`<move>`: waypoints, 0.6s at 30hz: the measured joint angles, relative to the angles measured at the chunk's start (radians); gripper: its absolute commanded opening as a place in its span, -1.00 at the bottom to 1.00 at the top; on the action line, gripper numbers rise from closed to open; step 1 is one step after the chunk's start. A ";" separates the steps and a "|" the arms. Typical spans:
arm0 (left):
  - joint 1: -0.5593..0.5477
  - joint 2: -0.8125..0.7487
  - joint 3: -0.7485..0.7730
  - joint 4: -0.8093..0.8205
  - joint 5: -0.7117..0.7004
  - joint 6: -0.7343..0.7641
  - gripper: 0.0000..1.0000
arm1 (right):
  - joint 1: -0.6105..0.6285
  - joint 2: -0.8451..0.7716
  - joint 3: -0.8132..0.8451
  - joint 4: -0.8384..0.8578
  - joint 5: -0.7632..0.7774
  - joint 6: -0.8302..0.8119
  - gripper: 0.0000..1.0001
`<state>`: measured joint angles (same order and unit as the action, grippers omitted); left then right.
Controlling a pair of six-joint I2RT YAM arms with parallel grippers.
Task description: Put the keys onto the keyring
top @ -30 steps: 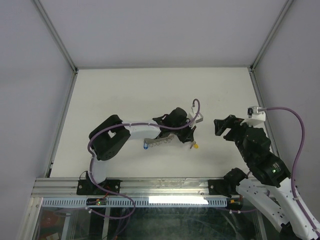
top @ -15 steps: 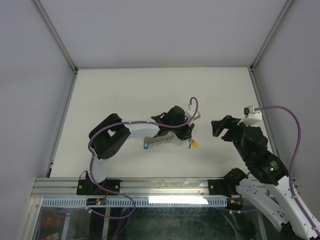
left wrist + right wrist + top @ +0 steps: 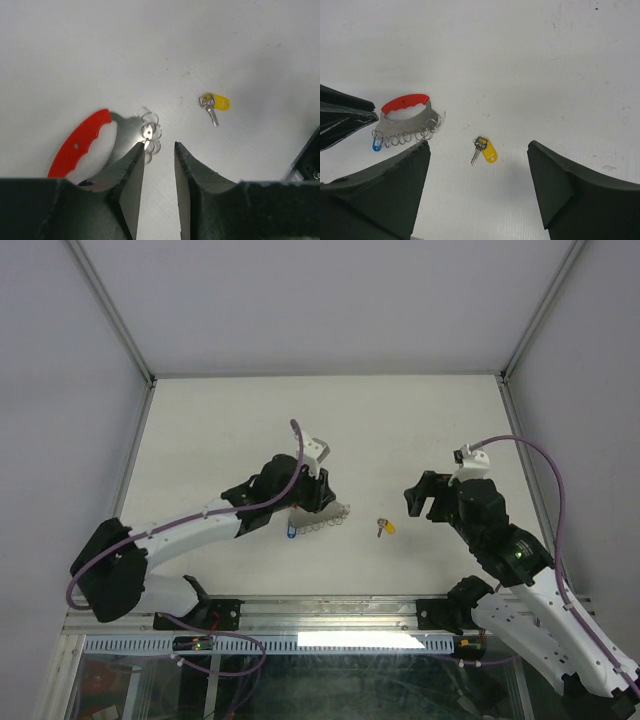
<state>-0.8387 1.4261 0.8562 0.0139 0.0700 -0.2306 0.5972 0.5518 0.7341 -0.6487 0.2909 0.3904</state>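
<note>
The left gripper has let go and drawn back, jaws slightly parted and empty — the keyring lies well below its fingertips, the yellow key unthreaded before the wide-open, empty right gripper.

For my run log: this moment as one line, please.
left gripper: open | right gripper: open | yellow key: loose | blue key: at keyring

The white table carries three small things near its middle. The keyring lies flat, red tab over a row of silvery rings. A blue-headed key sits at one end of that row, and a yellow-headed key lies apart.
</note>
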 measured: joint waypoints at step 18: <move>-0.007 -0.428 -0.385 -0.116 -0.237 -0.354 -0.15 | 0.001 0.187 -0.046 0.156 -0.269 -0.031 0.52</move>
<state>-0.8459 0.9985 0.4709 -0.1017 -0.1665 -0.5842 0.5983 0.7391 0.6884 -0.4923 0.0219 0.3595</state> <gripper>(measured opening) 0.409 0.791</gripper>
